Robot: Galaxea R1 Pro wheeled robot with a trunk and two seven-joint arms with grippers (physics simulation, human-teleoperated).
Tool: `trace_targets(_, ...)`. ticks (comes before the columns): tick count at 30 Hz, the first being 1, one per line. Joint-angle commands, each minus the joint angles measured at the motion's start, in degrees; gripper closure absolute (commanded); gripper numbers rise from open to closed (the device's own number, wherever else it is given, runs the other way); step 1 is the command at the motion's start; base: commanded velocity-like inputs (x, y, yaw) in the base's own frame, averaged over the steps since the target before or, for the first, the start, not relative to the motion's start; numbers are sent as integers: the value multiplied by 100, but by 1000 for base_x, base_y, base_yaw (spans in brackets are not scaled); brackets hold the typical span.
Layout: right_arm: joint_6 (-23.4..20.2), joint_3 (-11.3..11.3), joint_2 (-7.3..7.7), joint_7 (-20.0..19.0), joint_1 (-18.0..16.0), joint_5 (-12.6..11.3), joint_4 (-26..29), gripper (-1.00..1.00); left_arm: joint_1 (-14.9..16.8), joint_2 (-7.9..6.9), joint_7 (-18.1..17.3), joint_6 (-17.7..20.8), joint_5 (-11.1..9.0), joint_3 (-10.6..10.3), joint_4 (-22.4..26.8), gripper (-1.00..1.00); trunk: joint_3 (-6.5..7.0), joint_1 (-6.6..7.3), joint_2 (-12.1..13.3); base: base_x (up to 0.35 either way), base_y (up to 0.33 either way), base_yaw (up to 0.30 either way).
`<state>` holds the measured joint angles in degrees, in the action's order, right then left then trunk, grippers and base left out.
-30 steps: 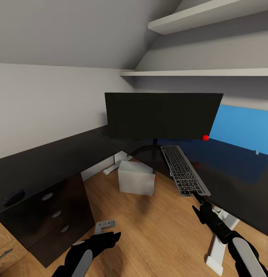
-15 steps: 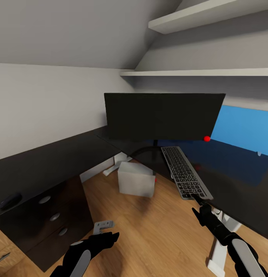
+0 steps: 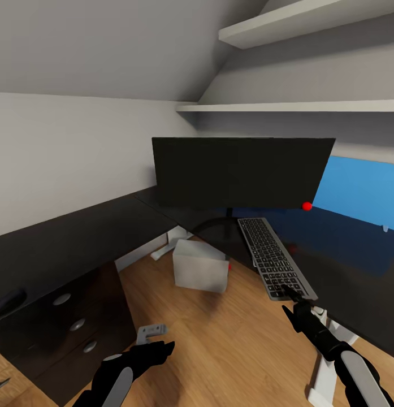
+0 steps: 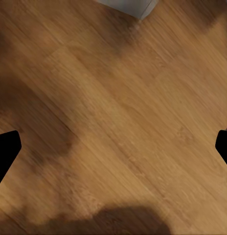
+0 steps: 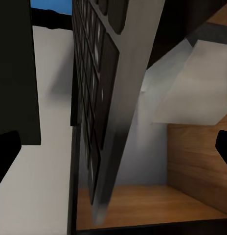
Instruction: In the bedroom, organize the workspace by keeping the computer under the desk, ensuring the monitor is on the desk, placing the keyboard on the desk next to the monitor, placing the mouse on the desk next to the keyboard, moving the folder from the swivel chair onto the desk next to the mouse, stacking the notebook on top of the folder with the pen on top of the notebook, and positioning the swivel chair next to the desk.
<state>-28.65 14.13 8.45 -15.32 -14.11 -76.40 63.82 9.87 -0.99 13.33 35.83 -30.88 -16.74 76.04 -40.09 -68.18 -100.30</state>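
Right claw (image 3: pixel 291 294) open around keyboard (image 3: pixel 274 256) edge (near end)

Glossy black desk (image 3: pixel 61 237), matt black monitor (image 3: pixel 236 172), silver-framed keyboard (image 3: pixel 273 257), smooth wood-grain floor (image 3: pixel 230 339).

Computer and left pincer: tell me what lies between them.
Only bare wood floor separates the computer from the left pincer in the head view; nothing stands on that stretch.
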Motion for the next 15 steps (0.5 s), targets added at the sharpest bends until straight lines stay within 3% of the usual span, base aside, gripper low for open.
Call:
trace_targets(1, -37, 11, -1, -4, -4, -24, -1, -100, 5, -6, 56, 11, -59, -14, 7, -100, -5, 0, -3, 50, 0, 0)
trace_targets(15, -44, 18, 7, 2, -4, -24, -1, -100, 3, -6, 56, 21, -63, -6, 7, -100, -5, 0, -3, 27, 0, 0)
